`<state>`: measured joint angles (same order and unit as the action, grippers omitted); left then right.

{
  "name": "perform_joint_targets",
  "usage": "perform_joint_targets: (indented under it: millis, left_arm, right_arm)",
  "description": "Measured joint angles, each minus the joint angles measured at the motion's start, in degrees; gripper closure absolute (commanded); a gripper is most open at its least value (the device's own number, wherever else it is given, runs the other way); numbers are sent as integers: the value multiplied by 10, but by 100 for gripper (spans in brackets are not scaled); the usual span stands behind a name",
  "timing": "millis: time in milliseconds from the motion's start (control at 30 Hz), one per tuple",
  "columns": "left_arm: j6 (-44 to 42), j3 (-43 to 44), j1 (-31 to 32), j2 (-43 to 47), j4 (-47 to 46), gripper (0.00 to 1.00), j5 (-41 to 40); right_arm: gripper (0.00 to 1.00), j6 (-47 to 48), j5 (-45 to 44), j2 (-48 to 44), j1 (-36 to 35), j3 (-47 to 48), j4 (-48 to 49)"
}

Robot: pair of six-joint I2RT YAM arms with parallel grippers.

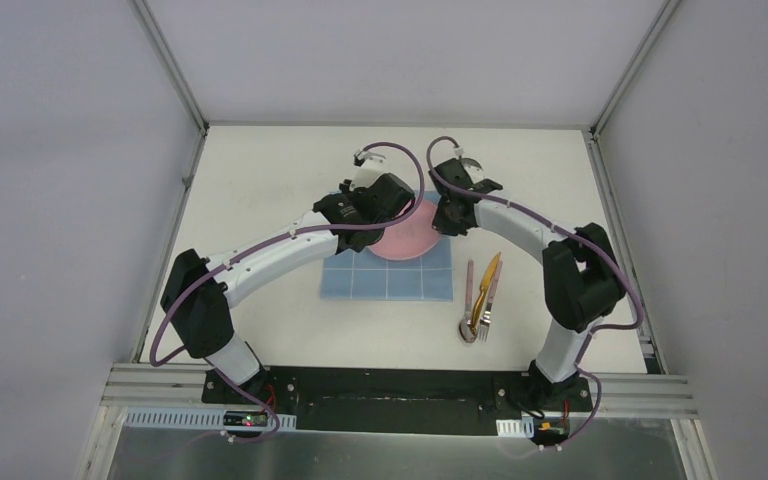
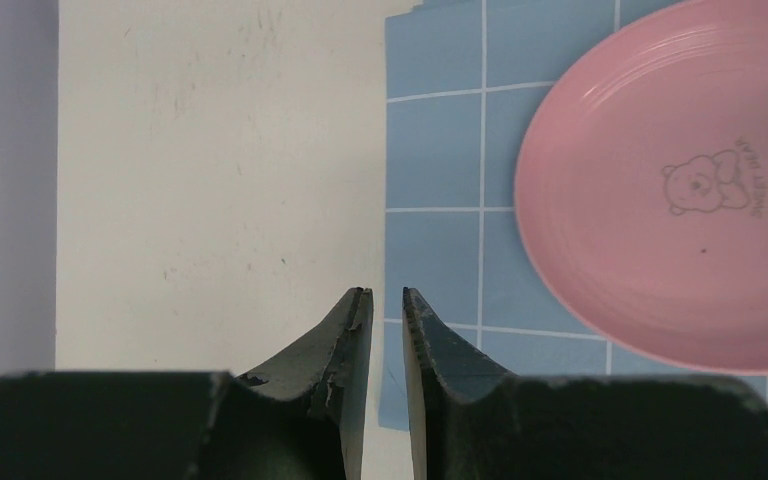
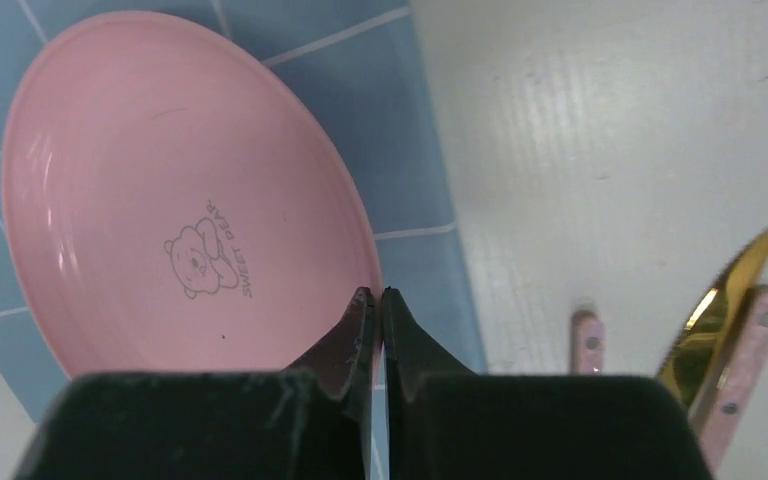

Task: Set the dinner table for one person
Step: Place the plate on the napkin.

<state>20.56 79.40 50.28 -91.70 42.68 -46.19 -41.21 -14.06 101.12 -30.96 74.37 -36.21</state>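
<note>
A pink plate with a bear print lies on the far part of a light-blue grid cloth on the off-white dinner table. My left gripper hovers at the plate's left side; in the left wrist view its jaws stand almost together over the cloth's edge, empty, with the plate to the right. My right gripper is at the plate's right rim; in the right wrist view it is shut, tips at the rim of the plate.
A spoon, a gold knife and a pink-handled fork lie together on the table right of the cloth. The knife and pink handles also show in the right wrist view. Aluminium rails edge the table.
</note>
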Motion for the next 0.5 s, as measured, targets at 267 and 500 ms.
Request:
perform_joint_targets:
  millis: [267, 500]
  left_arm:
    - [0, 0, 0, 0, 10, 80, -3]
    - [0, 0, 0, 1, 11, 80, -4]
  right_arm:
    - [100, -14, 1, 48, -61, 22, 24]
    - [100, -25, -1, 60, -78, 18, 36]
